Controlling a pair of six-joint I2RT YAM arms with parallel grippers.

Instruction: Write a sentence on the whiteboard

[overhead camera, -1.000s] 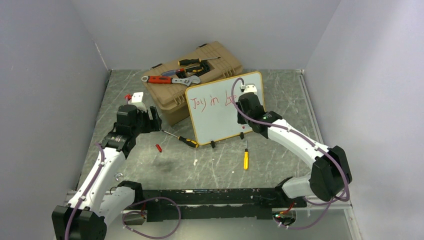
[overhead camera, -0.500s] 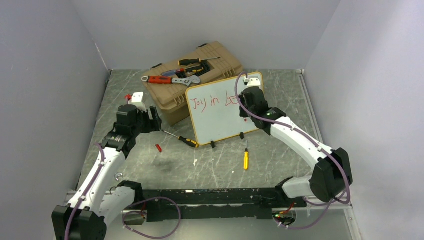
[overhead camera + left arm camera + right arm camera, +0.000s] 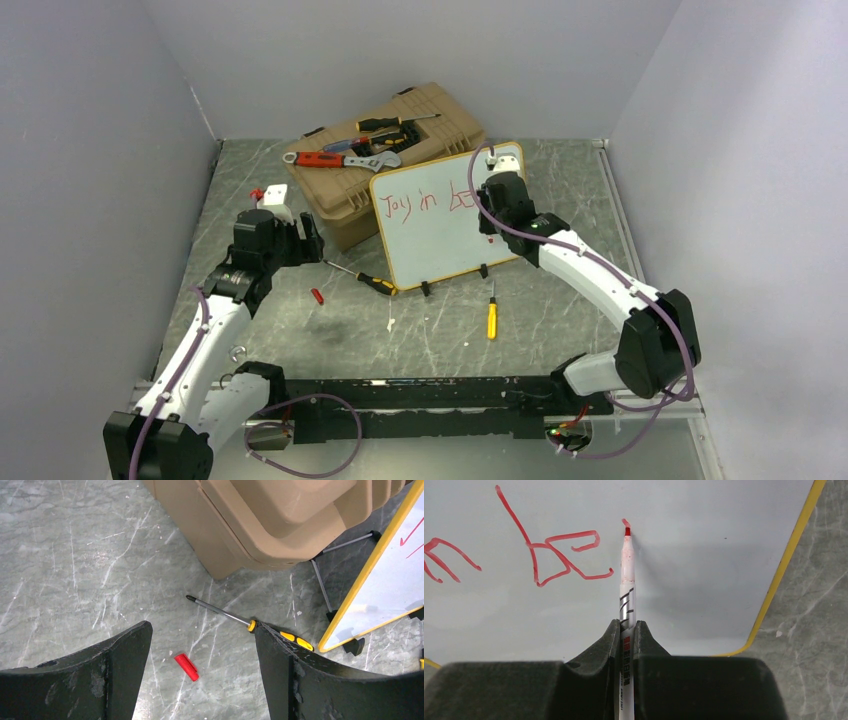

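Jaws of the left gripper (image 3: pixel 202 630) stand apart left of the toolbox (image 3: pixel 400 125); the whiteboard (image 3: pixel 435 245) stands just right of it. Only the right wrist view shows the right gripper (image 3: pixel 626 628) clamped on a marker (image 3: pixel 627 580), tip touching the board past the sentence (image 3: pixel 425 201)'s "be", hidden from above.

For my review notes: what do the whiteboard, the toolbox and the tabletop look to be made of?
The whiteboard: smooth, glossy white panel, probably coated sheet, given faint reflections; thin yellow frame, plastic or painted metal. The toolbox: matte tan moulded plastic, judging by rounded ribs and edges. The tabletop: grey-green stone look with white veins; real marble or printed laminate, I cannot tell.
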